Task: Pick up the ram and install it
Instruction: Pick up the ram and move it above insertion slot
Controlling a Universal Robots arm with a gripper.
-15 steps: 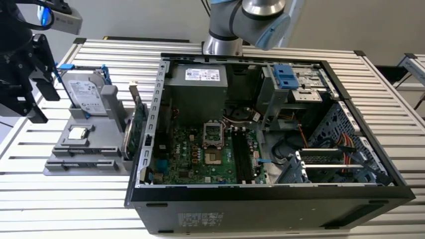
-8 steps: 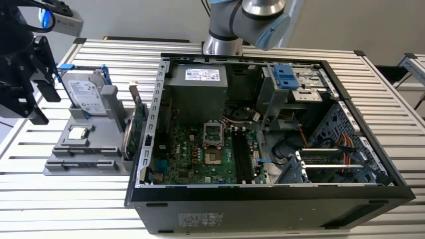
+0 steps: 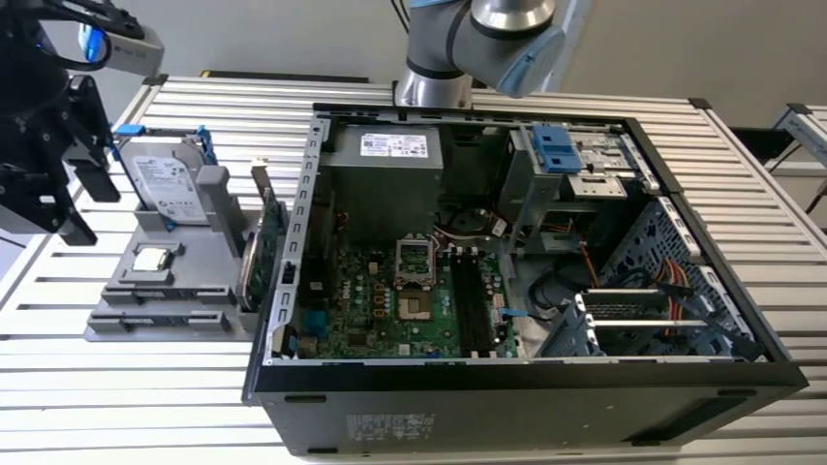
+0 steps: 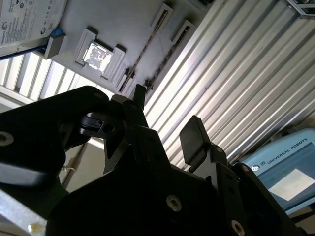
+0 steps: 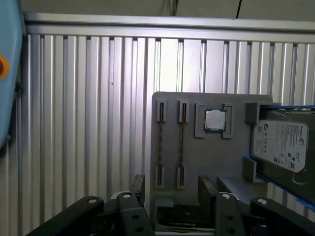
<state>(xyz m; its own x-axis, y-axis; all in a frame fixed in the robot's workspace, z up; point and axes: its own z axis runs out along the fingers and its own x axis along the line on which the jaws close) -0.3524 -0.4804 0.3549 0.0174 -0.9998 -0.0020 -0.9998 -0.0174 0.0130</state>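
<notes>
Grey plastic tray [image 5: 206, 162] held the ram [image 5: 181, 140] on edge in its slots; the black claw [image 5: 172, 189] hung over it, wide and empty (it would likely grip best centred squarely over one stick).

Slatted table [image 3: 130, 387] (metal) bears gray holder [image 3: 155, 325] and computer case [image 3: 517, 412].

We see the ram [image 5: 160, 146] in the first wrist view as a long, thin stick standing on edge, with only its narrow brownish top edge facing us. It sits in a slot of the grey holder tray [image 5: 211, 167], each end caught in the slot's end blocks. A second ram stick [image 5: 181, 146] stands just beside it, parallel, in the neighbouring slot.
</notes>
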